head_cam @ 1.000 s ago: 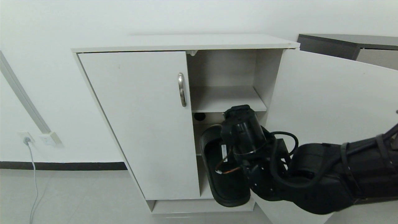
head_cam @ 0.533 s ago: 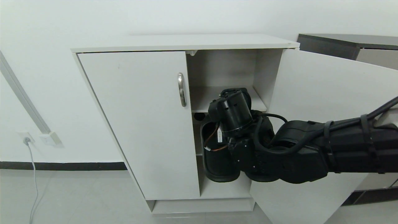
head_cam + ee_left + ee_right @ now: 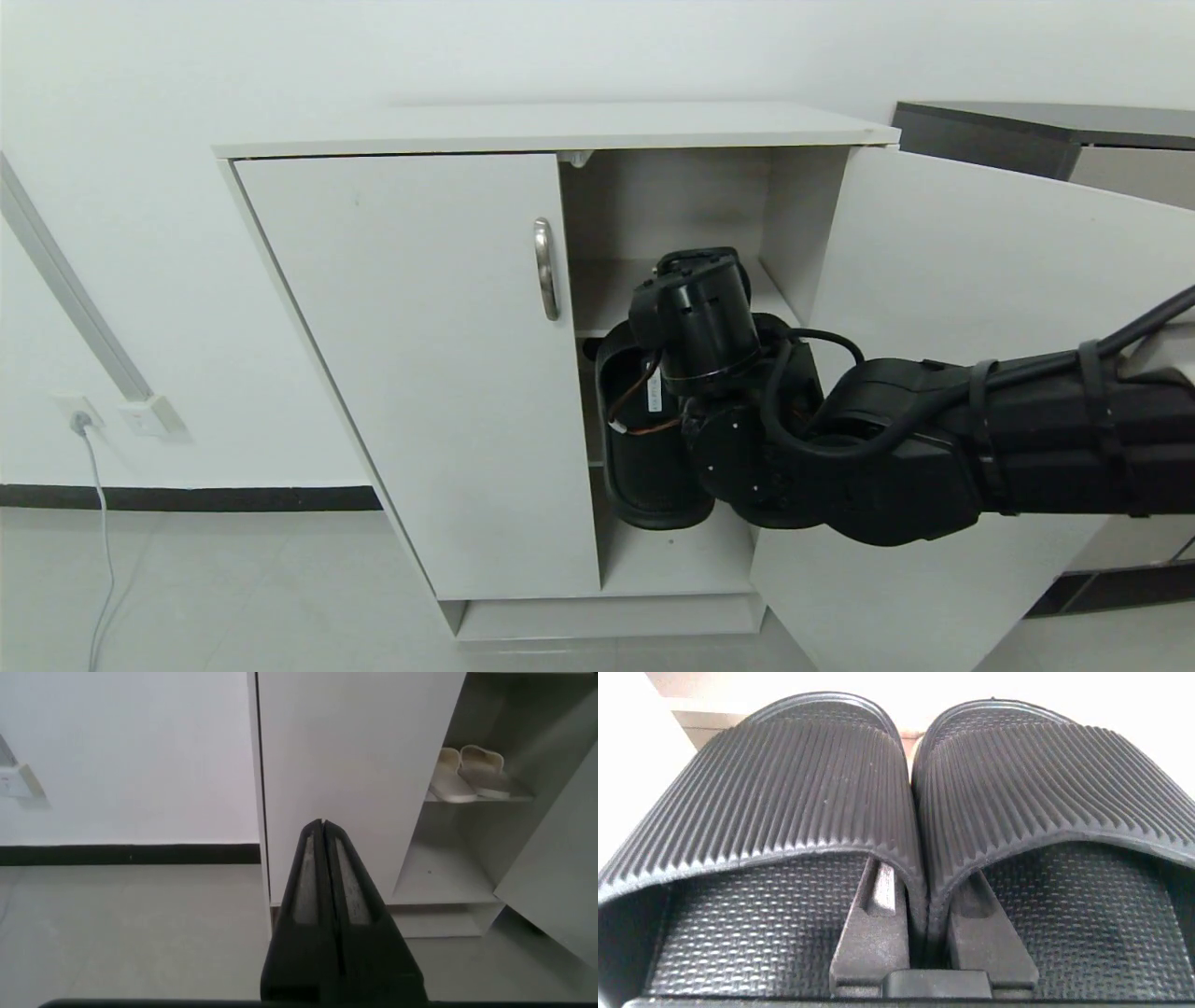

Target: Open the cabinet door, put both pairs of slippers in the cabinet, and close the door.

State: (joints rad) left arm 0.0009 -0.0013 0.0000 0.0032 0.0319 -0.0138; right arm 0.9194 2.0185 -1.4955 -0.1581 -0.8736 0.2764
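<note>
Two black slippers (image 3: 813,793) sit side by side in my right gripper (image 3: 923,938), one finger (image 3: 876,919) under each strap, pinching their touching inner edges together. Seen from the head, the pair is held nearly level at the open right half of the cabinet (image 3: 560,126), below the upper shelf (image 3: 607,289) and above the bottom board (image 3: 672,560), beside the open door (image 3: 980,299). My left gripper (image 3: 323,835) hangs over the floor (image 3: 140,924) in front of the cabinet, fingers pressed together on nothing. A pair of beige slippers (image 3: 472,773) lies on a shelf inside.

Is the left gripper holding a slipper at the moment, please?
No, the left gripper has its fingers pressed together with nothing between them, out in front of the cabinet.
</note>
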